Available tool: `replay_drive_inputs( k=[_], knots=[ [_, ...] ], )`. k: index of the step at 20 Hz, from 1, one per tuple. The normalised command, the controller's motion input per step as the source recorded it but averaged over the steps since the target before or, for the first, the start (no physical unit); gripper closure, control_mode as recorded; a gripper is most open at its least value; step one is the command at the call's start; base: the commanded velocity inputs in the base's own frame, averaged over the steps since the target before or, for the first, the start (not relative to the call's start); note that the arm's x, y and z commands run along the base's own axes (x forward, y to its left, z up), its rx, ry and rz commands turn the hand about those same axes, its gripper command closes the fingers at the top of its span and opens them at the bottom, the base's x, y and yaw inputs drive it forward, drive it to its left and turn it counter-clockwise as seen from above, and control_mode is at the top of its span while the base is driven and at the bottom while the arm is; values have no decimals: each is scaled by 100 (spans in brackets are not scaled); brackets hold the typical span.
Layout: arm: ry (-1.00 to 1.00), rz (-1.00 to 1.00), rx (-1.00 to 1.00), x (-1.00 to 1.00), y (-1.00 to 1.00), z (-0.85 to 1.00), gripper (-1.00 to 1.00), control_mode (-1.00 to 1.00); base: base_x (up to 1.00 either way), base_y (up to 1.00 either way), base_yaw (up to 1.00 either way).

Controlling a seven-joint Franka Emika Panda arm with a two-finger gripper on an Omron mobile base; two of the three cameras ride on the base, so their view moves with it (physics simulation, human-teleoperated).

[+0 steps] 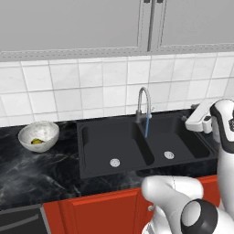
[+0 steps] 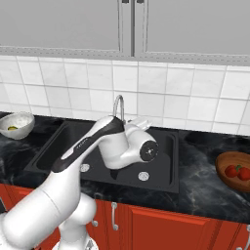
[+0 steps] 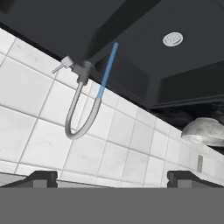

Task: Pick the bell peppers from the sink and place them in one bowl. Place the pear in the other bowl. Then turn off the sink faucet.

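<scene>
Far left on the black marbled counter [image 1: 41, 171]: a white speckled bowl [image 1: 39, 135] holding the small yellow-green pear [image 1: 36, 141], also seen at the left edge of the right base view.

Right of that, set into the counter: the matte black double-basin sink [image 1: 141, 146], with a round silver drain disc in the left basin [image 1: 114, 162] and another in the right basin [image 1: 169, 155]. No fruit visible in either basin.

Behind the divider between the basins: the slim silver gooseneck faucet [image 1: 143, 103], a thin blue stream of water [image 1: 147, 126] falling from the spout into the right basin. In the rolled hand view, the same faucet [image 3: 78, 105] appearing upside down against white wall tiles [image 3: 30, 113], small side handle [image 3: 61, 65] near its base.

Right of the faucet, above the right basin: the white arm, hand near the back right corner of the sink. Gripper [image 3: 111, 177] spread wide with nothing between the two dark fingertips [image 3: 41, 177], aimed toward the faucet and apart from it.

Far right on the counter: a wooden bowl [image 2: 229, 161] holding the two glossy red bell peppers [image 2: 237, 172], touching side by side.

Above: grey cabinet doors [image 2: 63, 24]. Below the counter: red cabinet fronts [image 2: 161, 227]. No readable writing, brands or labels anywhere.
</scene>
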Motion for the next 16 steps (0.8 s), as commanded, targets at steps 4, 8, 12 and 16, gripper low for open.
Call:
replay_drive_inputs(
  k=[4,8,12,16],
  knots=[
    [0,4,2,21,-1,-5,-100,-100,0,0,0],
    [0,0,1,27,0,-10,-100,-100,0,0,0],
    [0,0,0,33,0,-22,-100,-100,0,0,0],
    [0,0,0,30,-1,-26,-100,-100,0,0,0]
  ],
)
